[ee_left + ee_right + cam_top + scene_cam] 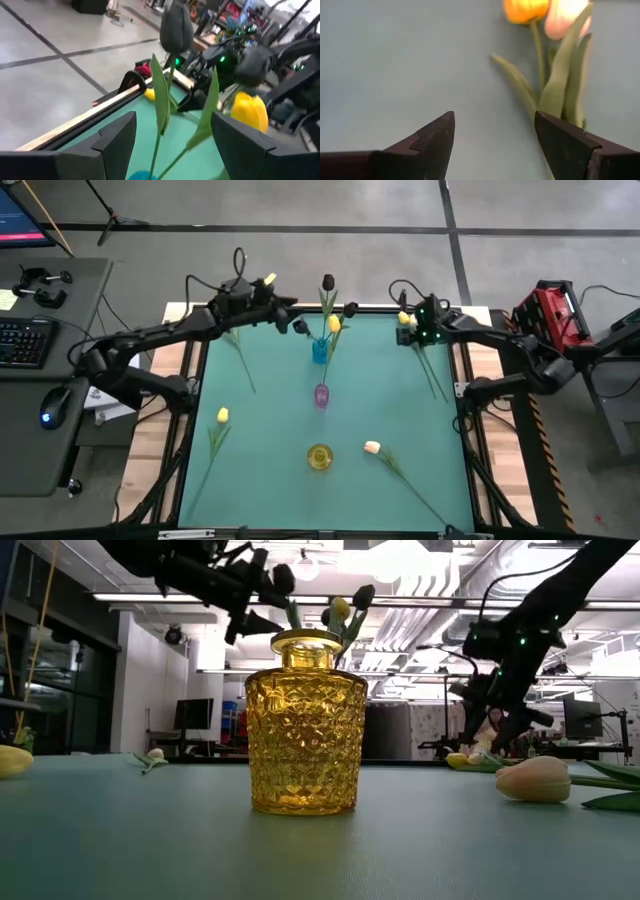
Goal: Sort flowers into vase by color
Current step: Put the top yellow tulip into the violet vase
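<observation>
A blue vase (320, 350) stands at the table's far middle. It holds two near-black tulips (176, 27) (252, 65) and a yellow one (248, 111), their stems standing in it. My left gripper (300, 326) hovers open just left of that vase, facing the stems (161, 107) without touching them. My right gripper (408, 330) is open above a yellow tulip (525, 9) and a peach tulip (565, 17) that lie side by side on the mat at the far right. A purple vase (321, 394) and a yellow vase (305, 725) stand nearer.
A yellow tulip (222, 416) lies flat at the left. A peach tulip (372, 447) lies near the yellow vase, its stem running toward the near right corner. Another green stem (243, 363) lies under my left arm. Open mat lies between the vases and the table's sides.
</observation>
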`<move>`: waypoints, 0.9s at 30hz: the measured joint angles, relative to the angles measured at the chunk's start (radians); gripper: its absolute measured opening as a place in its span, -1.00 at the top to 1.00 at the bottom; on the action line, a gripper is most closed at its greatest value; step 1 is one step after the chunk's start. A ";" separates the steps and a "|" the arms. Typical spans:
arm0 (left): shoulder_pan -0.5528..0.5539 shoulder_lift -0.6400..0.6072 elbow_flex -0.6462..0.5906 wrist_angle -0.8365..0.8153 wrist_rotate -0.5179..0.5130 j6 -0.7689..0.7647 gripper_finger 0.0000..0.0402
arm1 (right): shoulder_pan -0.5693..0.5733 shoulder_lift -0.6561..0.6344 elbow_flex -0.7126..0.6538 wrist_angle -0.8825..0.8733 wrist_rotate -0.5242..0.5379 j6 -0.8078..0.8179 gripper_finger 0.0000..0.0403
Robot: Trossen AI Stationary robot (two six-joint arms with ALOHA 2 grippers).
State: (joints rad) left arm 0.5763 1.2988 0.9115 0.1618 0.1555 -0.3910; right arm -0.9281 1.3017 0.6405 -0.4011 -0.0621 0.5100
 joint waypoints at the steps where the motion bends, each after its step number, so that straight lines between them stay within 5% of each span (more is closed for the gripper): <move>1: 0.000 0.011 0.000 0.026 0.000 -0.017 -0.22 | -0.012 0.019 0.007 0.000 -0.001 -0.018 -0.29; 13: 0.033 -0.005 0.000 0.235 -0.008 -0.155 -0.22 | -0.035 0.228 0.212 -0.061 0.040 -0.202 -0.29; 27: 0.122 -0.154 0.000 0.229 -0.010 -0.067 -0.22 | -0.033 0.369 0.262 -0.136 0.079 -0.225 -0.27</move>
State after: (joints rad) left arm 0.6984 1.1451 0.9115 0.3904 0.1452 -0.4583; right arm -0.9608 1.6703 0.9027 -0.5370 0.0170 0.2846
